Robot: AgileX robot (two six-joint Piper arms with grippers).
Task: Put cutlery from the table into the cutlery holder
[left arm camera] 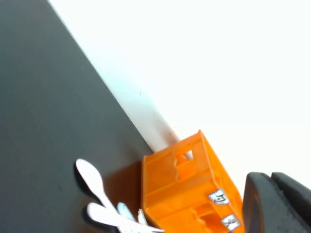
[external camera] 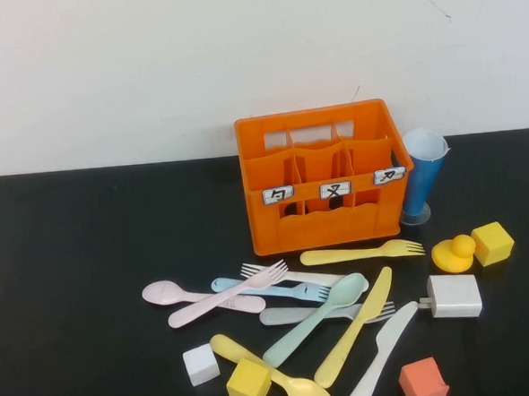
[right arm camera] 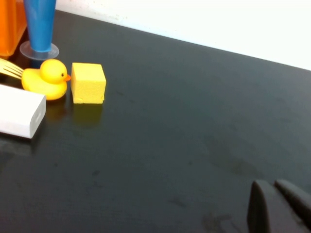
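Observation:
The orange cutlery holder [external camera: 322, 176] stands at the back middle of the black table [external camera: 80, 263]; it also shows in the left wrist view [left arm camera: 182, 184]. Several pastel cutlery pieces lie in front of it: a yellow fork [external camera: 362, 252], a pink spoon [external camera: 199, 296], a pink fork [external camera: 230, 294], a mint spoon [external camera: 317, 320], a yellow knife [external camera: 355, 327], a white knife [external camera: 382, 357] and a yellow spoon [external camera: 271, 373]. Neither arm shows in the high view. My left gripper [left arm camera: 271, 194] is shut and empty. My right gripper [right arm camera: 273, 189] is shut and empty over bare table.
A blue conical cup [external camera: 422, 175] stands right of the holder. A yellow duck [external camera: 454, 254], a yellow cube [external camera: 493, 242] and a white block [external camera: 454, 296] sit at the right. White [external camera: 201, 363], yellow [external camera: 249, 383] and orange-red [external camera: 423, 381] cubes lie among the cutlery.

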